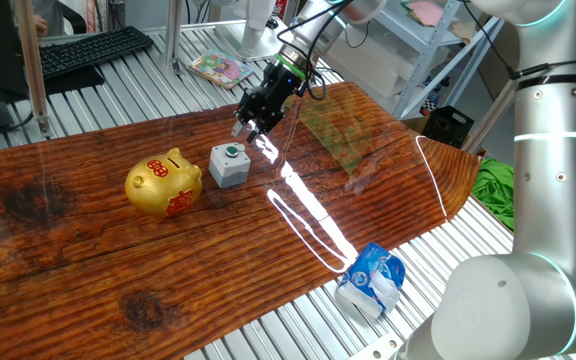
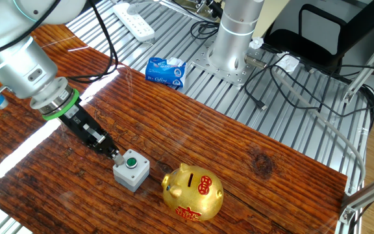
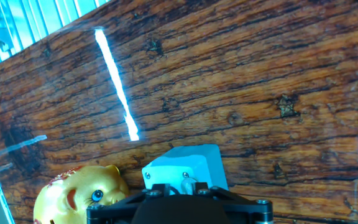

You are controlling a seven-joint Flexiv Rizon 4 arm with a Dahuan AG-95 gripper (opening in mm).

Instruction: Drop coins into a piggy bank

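Sitting upright mid-board, pig [image 1: 163, 184] has slot up, ready for coins | grey box [image 1: 229, 165] just beside its snout, green button up | gripper [image 1: 250, 124] angled down near box, probably for the button | jaws: gap unclear, no coin seen

It looked like a robotics lab: a slatted metal bench [image 2: 284, 123] carried a wooden surface [image 1: 88, 270], loose cables [image 2: 304, 91] trailed at upper right, a keyboard [image 1: 88, 50] sat upper left, shelving [image 1: 438, 50] stood behind.
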